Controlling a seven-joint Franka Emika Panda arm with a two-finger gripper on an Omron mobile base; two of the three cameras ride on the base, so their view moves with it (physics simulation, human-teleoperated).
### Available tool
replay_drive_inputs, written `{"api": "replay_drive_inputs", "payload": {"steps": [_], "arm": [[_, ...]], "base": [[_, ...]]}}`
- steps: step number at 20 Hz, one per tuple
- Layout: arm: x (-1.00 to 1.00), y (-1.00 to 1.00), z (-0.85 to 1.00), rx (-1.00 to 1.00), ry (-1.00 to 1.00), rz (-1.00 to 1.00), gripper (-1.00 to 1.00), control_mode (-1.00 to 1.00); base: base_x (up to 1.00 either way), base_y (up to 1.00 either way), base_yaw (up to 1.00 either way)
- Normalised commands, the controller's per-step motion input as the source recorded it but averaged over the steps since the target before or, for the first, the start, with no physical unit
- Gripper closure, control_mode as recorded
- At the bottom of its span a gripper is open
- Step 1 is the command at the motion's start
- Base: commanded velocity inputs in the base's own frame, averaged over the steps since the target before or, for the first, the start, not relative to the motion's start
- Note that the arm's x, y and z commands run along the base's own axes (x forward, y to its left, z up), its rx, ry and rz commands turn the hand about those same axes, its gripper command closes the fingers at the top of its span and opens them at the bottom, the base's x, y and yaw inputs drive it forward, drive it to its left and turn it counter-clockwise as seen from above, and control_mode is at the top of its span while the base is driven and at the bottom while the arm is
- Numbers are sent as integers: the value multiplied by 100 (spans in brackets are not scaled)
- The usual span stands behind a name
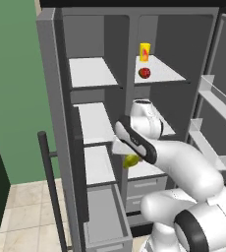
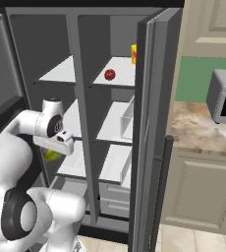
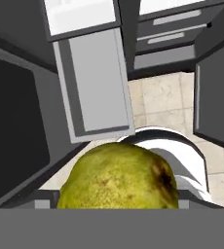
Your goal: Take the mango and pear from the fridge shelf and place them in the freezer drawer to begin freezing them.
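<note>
Yellow-green pear (image 3: 119, 176) sits clamped in the hand (image 1: 129, 158), large at the bottom of the hand view; the hand is closed on the fruit. In the left base view a sliver of it shows under the wrist, at about the level of the lower shelves. Hand points down, and below it the freezer drawer (image 3: 95, 82) stands pulled out, long and narrow, open at the top. Judgement: pear is in transit, held above and slightly near of the drawer so it can be lowered in; release looks premature here, since the fruit seems to hang over the front lip rather than the cavity. Mango (image 1: 144, 73) waits on the upper right fridge shelf (image 1: 164, 71), just near of a yellow carton (image 1: 144, 51). One fruit carried, none yet in the drawer.
</note>
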Motion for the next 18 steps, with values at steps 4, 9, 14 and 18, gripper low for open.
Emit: {"api": "replay_drive_inputs", "payload": {"steps": [4,9,14,18], "arm": [[0,12,-84,-3,-1,20,100,-100],[-5,6,-78,-1,-1,17,100,-100],[3,4,-78,0,0,11,100,-100],[3,15,-56,0,0,9,100,-100]], "base": [[0,0,0],[0,0,0],[0,0,0],[0,0,0]]}}
